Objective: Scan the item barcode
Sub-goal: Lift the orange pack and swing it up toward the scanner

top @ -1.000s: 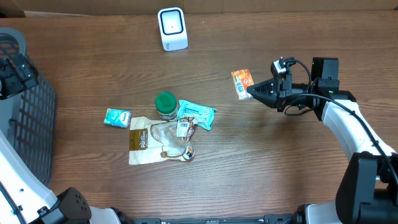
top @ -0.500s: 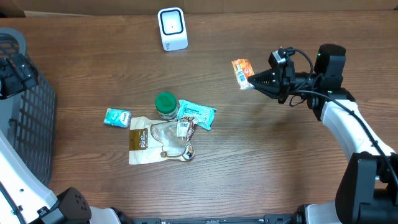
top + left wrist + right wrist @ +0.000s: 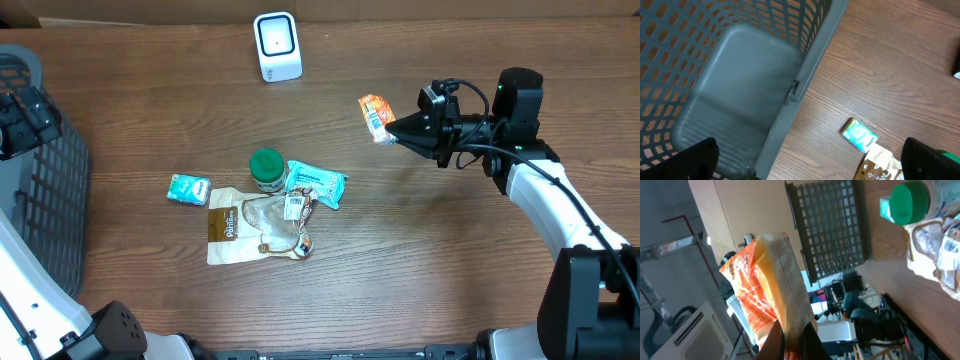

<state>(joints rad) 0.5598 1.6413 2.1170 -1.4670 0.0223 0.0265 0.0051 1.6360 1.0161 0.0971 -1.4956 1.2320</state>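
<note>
A small orange snack packet (image 3: pixel 373 116) hangs in the air right of centre, pinched at one edge by my right gripper (image 3: pixel 392 133), which is shut on it. From the right wrist the packet (image 3: pixel 771 280) stands up from between the dark fingers (image 3: pixel 775 342), its printed orange face turned left. The white barcode scanner (image 3: pixel 277 46) stands at the table's back edge, up and to the left of the packet. At the far left my left gripper (image 3: pixel 24 118) hovers over the basket, open and empty, both fingertips (image 3: pixel 697 157) wide apart.
A grey mesh basket (image 3: pixel 55 185) fills the left edge; its rim (image 3: pixel 805 75) runs under the left wrist. In mid-table lie a green-lidded jar (image 3: pixel 266 168), a teal packet (image 3: pixel 188 189), a blue wrapper (image 3: pixel 318 183), a brown pouch (image 3: pixel 232 228) and a clear tagged bag (image 3: pixel 285 215).
My right gripper has carried the orange packet up and to the left, closer to the scanner. The left arm and the items on the table have stayed put.
</note>
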